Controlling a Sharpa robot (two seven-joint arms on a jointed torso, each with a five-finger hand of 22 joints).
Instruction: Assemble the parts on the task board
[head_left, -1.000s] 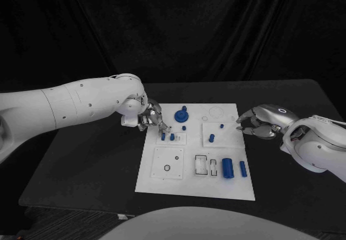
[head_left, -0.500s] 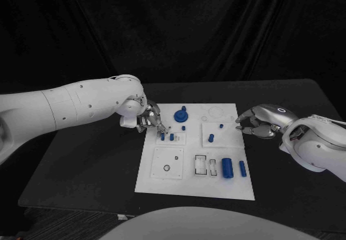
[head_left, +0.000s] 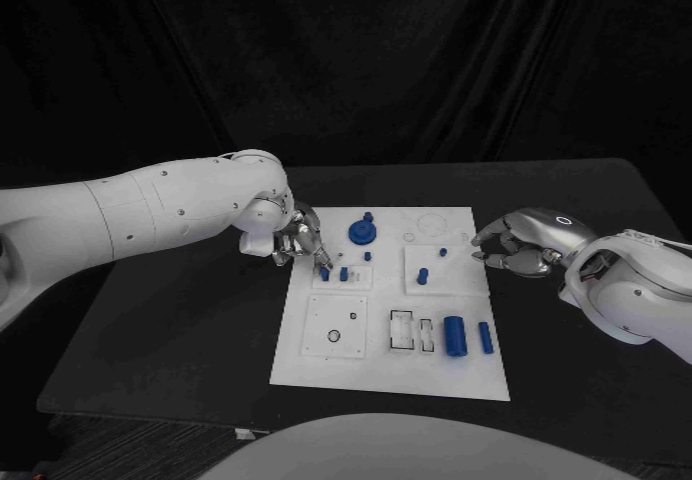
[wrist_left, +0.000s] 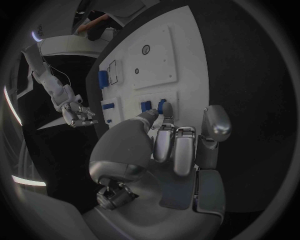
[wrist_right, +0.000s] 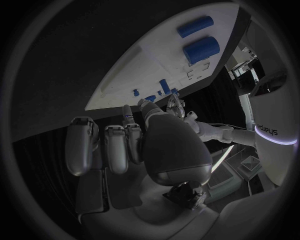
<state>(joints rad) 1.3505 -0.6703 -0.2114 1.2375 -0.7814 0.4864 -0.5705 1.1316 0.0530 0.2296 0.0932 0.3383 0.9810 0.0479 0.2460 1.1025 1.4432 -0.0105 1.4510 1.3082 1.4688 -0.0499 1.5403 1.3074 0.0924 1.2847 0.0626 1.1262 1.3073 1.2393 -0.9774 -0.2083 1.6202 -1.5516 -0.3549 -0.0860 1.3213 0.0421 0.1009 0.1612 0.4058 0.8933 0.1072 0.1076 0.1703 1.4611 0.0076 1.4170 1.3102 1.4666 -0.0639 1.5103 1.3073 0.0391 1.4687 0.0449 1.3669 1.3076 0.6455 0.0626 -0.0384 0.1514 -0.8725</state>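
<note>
On the near half of the task board (head_left: 378, 375), two blue cylinders (head_left: 456, 336) lie untouched. Farther back, the left robot hand (head_left: 300, 243) pinches a small upright blue peg (wrist_left: 161, 106) at the left edge. The right robot hand (head_left: 513, 250) hovers beside the right edge, fingers curled, holding nothing.

We see two bulky white arms with small dark screw dots, each ending in a silver hand: left hand (head_left: 296, 241), right hand (head_left: 513, 248).
</note>
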